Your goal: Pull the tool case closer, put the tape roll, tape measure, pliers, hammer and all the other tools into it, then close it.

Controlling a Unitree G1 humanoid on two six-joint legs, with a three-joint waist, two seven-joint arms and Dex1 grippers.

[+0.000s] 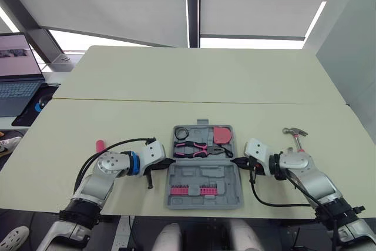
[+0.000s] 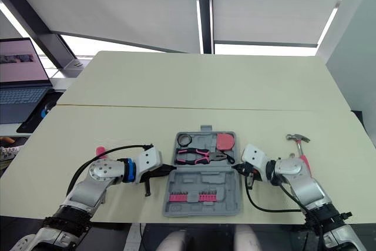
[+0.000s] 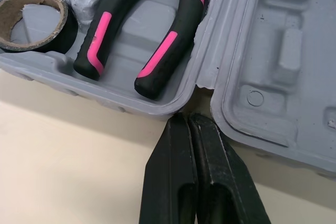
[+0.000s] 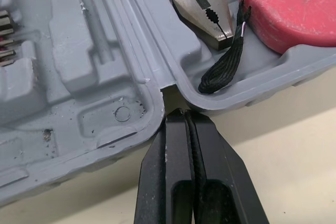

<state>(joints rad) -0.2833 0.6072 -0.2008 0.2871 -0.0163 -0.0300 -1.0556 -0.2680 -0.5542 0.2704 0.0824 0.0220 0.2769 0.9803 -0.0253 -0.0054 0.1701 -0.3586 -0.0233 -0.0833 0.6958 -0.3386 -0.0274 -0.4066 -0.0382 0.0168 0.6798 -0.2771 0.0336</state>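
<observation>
The tool case (image 1: pixel 202 176) lies open at the near edge of the surface (image 1: pixel 176 86), grey moulded plastic full of shaped recesses. Its far half holds the tape roll (image 1: pixel 181 132) (black, with a cardboard core), the pliers (image 1: pixel 197 149) with black-and-pink grips, and the scuffed red tape measure (image 1: pixel 222 135). The hammer (image 1: pixel 295 136) lies outside on the right and a pink-handled item (image 1: pixel 100 144) on the left, so I'd say packing and closing are not yet done. The left tool (image 1: pixel 171 161) and right tool (image 1: pixel 235 160), each with fingers pressed together, touch the hinge ends.
</observation>
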